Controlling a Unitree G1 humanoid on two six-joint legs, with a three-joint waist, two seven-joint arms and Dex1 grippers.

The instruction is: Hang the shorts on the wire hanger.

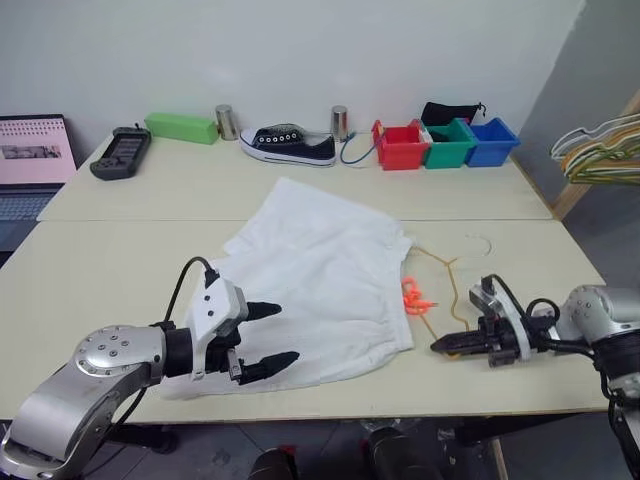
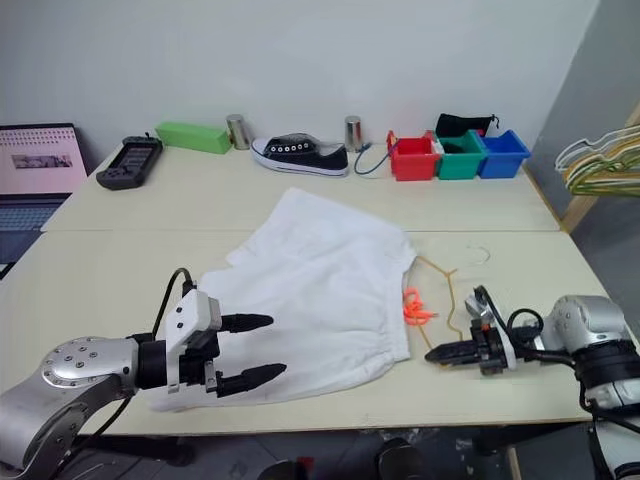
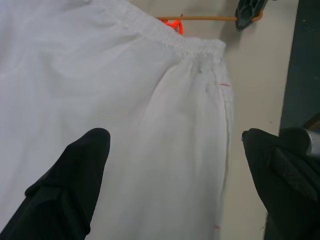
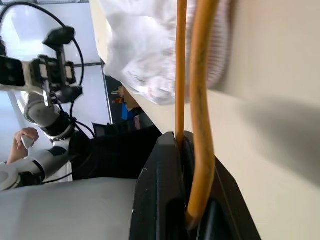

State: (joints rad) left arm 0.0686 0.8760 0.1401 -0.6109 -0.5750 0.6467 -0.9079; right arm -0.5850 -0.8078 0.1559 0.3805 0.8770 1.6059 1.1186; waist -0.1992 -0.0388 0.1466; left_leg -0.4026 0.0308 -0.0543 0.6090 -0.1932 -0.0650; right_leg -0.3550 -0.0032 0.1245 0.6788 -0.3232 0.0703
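Note:
The white shorts lie flat in the middle of the table, waistband to the right. Their orange drawstring is bunched beside the waistband. The wire hanger lies to the right of the shorts, part of its frame tucked under the fabric and its silvery hook pointing away from me. My right gripper is shut on the hanger's near wire, close to the table's front edge. My left gripper is open over the near left part of the shorts, with nothing between its fingers.
Along the back of the table stand a black shoe, red, green and blue bins, a black cloth bundle, a green box and a black device. A bunch of hangers hangs at right.

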